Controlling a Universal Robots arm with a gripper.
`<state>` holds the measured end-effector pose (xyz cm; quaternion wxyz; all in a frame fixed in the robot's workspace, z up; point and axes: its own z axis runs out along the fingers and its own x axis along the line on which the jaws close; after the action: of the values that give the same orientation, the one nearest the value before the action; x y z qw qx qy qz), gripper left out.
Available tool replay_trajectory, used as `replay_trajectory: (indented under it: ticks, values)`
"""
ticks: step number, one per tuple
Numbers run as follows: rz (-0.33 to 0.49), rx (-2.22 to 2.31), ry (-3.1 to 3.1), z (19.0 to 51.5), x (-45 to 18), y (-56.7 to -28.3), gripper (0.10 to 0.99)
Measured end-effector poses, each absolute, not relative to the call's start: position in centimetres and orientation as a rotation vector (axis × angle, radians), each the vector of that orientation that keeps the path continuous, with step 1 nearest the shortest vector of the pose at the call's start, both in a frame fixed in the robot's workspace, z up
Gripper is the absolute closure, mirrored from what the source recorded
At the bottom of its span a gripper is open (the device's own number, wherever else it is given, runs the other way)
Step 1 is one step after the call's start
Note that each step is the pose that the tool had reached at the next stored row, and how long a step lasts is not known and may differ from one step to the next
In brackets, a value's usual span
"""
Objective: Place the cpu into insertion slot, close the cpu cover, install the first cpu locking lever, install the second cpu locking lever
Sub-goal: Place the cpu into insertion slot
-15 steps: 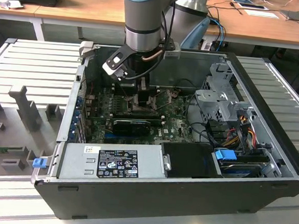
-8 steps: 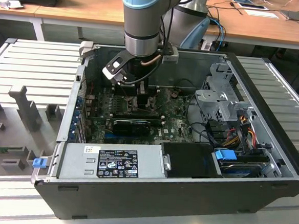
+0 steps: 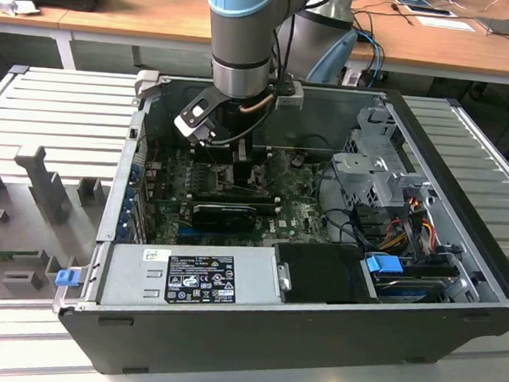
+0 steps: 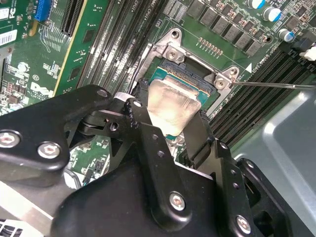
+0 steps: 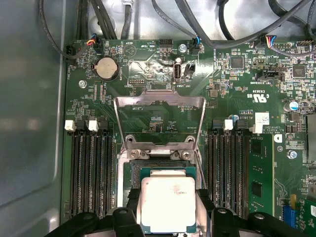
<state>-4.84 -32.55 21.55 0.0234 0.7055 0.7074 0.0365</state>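
Closely flanked by memory slots point(image 5: 89, 173), pincer point(image 4: 169, 117) holding cpu point(image 5: 168, 202) (cover point(image 5: 160, 100) raised)

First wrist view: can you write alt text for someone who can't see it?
A black gripper holds a pale square chip over the socket of a green circuit board. The socket's metal cover frame is swung open beyond it, with dark memory slots on both sides.

cpu point(image 5: 168, 205) — one edge cut off at picture border in first wrist view, two sides masked by gripper point(image 5: 169, 197) fingers point(image 5: 133, 200) clamping it. insertion slot point(image 5: 160, 163) pin field hidden under cpu — seated or hovering, cannot tell. Exterior view: arm point(image 3: 239, 33) blocks insertion slot.
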Motion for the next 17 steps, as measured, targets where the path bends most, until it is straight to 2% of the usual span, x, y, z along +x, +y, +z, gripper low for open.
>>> replay_trajectory:
  ticks: [17]
  values:
    - [0.113,2.184,2.190,21.06,-4.84,-32.38,0.557]
